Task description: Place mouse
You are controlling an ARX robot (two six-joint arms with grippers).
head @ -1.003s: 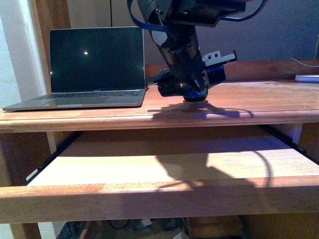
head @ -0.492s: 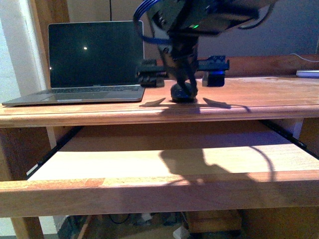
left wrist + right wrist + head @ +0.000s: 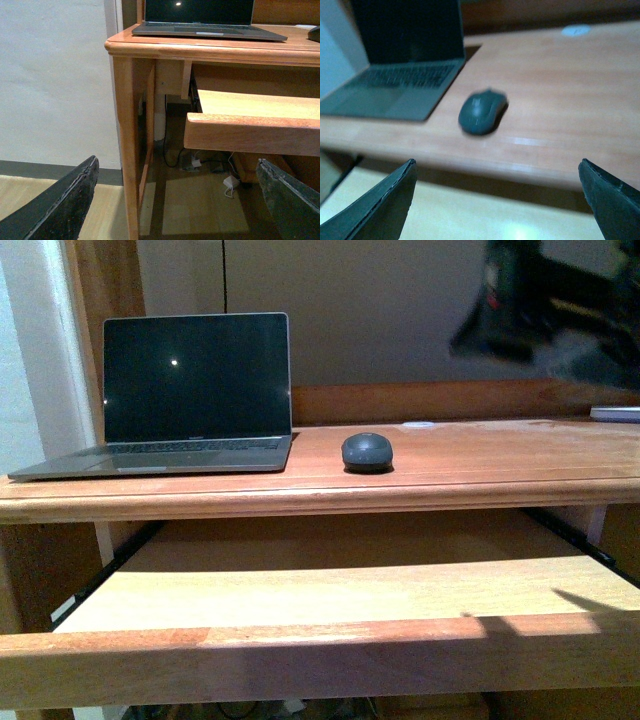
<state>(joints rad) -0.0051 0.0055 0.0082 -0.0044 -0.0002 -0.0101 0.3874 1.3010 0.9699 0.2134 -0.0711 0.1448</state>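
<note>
The mouse [image 3: 367, 451], dark grey and domed, lies alone on the wooden desk top [image 3: 480, 455], just right of the laptop. In the right wrist view the mouse [image 3: 481, 112] is blurred, and it lies ahead of and apart from my right gripper [image 3: 497, 200], which is open and empty. My right arm [image 3: 530, 300] shows only as a dark blur at the upper right of the front view. My left gripper [image 3: 175, 200] is open and empty, low beside the desk's left leg [image 3: 127, 150]. A sliver of the mouse [image 3: 315, 34] shows at that frame's edge.
An open laptop [image 3: 180, 390] with a dark screen stands at the desk's left. Below the top, a pull-out shelf [image 3: 330, 585] is drawn forward. A pale flat object [image 3: 615, 414] lies at the far right. Cables and a white adapter [image 3: 231, 182] lie on the floor under the desk.
My right arm was down over the mouse on the desk. It has let go and pulled up and away to the right. The mouse stays on the desk.
</note>
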